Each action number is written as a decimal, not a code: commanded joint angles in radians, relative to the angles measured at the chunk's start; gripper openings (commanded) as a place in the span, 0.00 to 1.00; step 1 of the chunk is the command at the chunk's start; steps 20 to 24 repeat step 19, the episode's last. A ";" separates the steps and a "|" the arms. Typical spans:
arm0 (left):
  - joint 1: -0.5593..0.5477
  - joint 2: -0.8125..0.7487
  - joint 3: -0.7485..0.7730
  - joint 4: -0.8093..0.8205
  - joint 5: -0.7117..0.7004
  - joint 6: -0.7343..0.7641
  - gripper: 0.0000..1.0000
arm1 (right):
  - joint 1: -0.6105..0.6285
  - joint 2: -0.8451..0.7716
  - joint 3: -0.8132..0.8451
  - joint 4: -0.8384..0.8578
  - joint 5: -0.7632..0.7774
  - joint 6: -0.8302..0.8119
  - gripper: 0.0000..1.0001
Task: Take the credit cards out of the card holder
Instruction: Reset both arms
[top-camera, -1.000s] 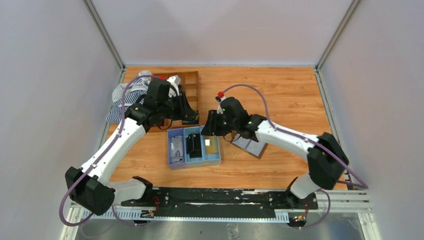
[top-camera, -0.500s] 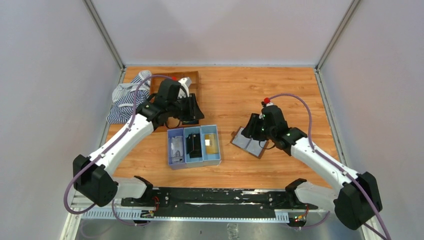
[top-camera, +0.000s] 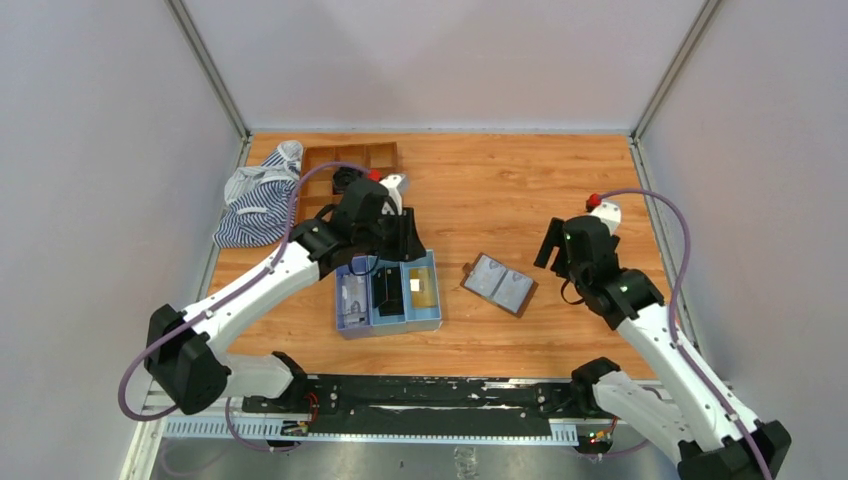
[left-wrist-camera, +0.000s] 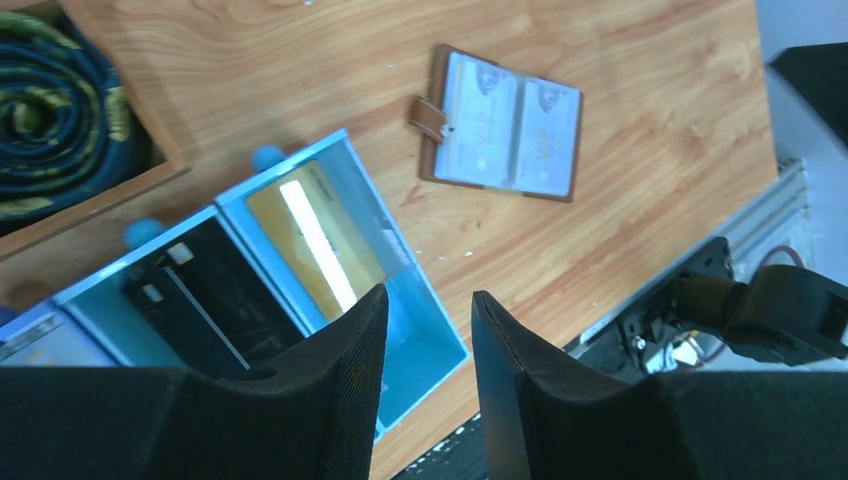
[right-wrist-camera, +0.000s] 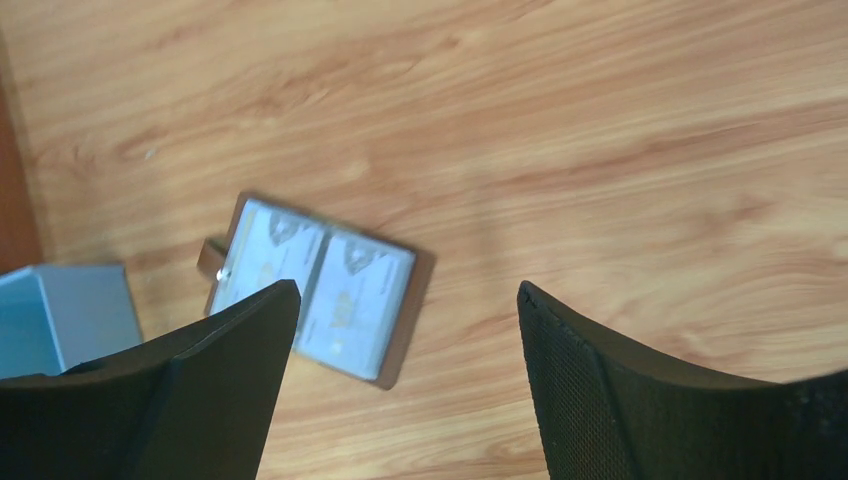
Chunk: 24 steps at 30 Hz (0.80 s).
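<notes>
Wooden bench: card holder open, cards in pockets. We judge extraction pending. Jaws of right gripper wide apart, of left gripper narrowly parted, both empty. Next: pinch card edge.

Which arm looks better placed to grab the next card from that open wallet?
The right. The right fingers are spread wide beside the card holder, which lies open in its wrist view. The left fingers hover over the blue tray, farther away.
</notes>
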 joint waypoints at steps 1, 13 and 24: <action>-0.003 -0.072 -0.040 0.031 -0.113 0.035 0.41 | -0.012 -0.085 0.054 -0.125 0.298 -0.039 0.84; -0.003 -0.432 -0.272 0.124 -0.389 0.032 0.44 | -0.014 -0.230 0.021 -0.133 0.432 -0.011 0.83; -0.003 -0.591 -0.326 0.103 -0.520 0.040 0.45 | -0.012 -0.208 0.018 -0.128 0.437 0.006 0.83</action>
